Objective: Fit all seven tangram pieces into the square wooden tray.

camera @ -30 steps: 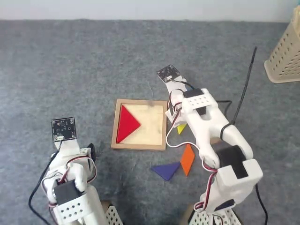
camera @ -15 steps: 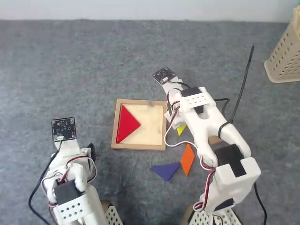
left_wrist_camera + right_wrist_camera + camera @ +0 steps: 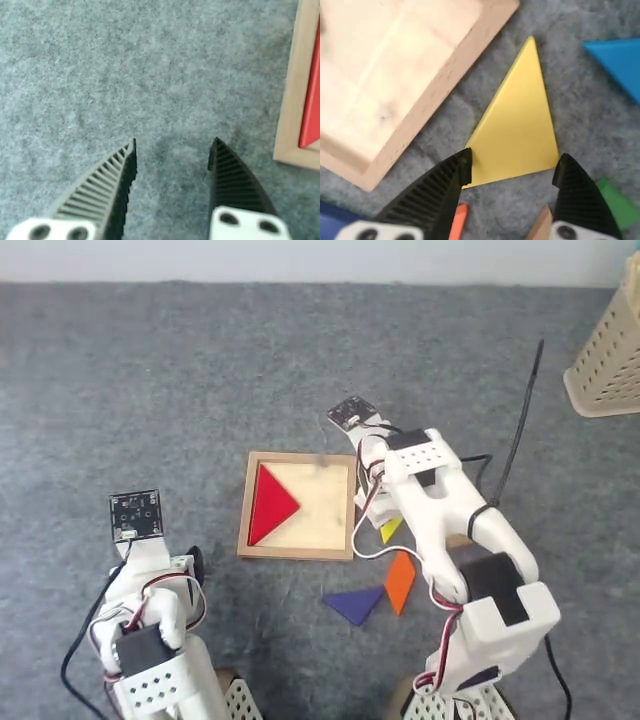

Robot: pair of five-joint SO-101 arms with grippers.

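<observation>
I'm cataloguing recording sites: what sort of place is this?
Probably an indoor tabletop robot-practice setup: a grey felt-covered table, the left arm and right arm side by side, and a wooden puzzle tray with loose coloured pieces nearby.

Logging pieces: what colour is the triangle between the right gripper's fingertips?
Yellow triangle; best in right wrist view.

Pale matt wooden tray (image 3: 296, 554), smooth yellow triangle (image 3: 517, 130), coarse grey carpet-like table cover (image 3: 150, 390)
</observation>
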